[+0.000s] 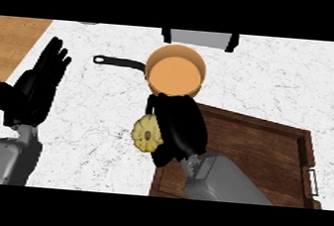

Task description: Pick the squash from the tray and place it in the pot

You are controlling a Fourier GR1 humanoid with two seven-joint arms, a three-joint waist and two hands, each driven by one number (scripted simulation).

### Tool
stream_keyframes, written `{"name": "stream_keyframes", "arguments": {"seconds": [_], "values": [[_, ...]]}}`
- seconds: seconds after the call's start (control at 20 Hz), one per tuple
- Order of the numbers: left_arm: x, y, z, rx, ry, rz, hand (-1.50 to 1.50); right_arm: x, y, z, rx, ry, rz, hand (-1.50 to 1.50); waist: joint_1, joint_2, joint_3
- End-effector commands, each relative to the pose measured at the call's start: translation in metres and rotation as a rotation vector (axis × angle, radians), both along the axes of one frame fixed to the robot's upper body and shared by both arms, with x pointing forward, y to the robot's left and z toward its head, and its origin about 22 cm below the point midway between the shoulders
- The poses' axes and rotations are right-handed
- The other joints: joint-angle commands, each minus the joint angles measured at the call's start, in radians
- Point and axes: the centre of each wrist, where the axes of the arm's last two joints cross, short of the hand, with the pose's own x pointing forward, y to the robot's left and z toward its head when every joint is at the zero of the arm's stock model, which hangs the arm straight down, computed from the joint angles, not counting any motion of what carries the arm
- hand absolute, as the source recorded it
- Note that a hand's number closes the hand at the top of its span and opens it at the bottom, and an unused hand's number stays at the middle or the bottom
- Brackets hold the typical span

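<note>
At frame centre we see the right hand [177, 128], fingers curled around the yellow squash [146, 133], just below the orange pot [175, 71]. Left hand [36, 87] rests open at left.

You see only part of the squash [146, 133]: the right robot hand [180, 126] curls round it and covers its right side. That same robot hand hides the near rim of the pot [174, 73] and the tray's [270, 148] left edge. The tray's near side is cut off at the view's lower edge. A grey thing [199, 37] at the tabletop's [275, 79] far edge is cut off too, and you cannot tell what it is.
</note>
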Motion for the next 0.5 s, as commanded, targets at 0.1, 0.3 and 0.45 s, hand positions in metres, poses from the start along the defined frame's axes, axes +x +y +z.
{"name": "stream_keyframes", "arguments": {"seconds": [0.1, 0.3, 0.45], "values": [[0.004, -0.004, -0.001, 0.009, 0.014, -0.008, 0.0, -0.008, 0.025, 0.051, 0.228, -0.266, -0.232, 1.5, 0.008, -0.008, -0.005], [0.007, -0.013, 0.002, 0.003, 0.002, -0.03, 0.0, -0.006, 0.044, 0.073, 0.333, -0.315, -0.371, 1.5, 0.017, 0.001, -0.006], [0.009, -0.006, 0.002, 0.009, -0.005, -0.017, 0.0, -0.001, 0.061, 0.087, 0.311, -0.379, -0.453, 1.5, 0.016, 0.003, -0.008]]}}
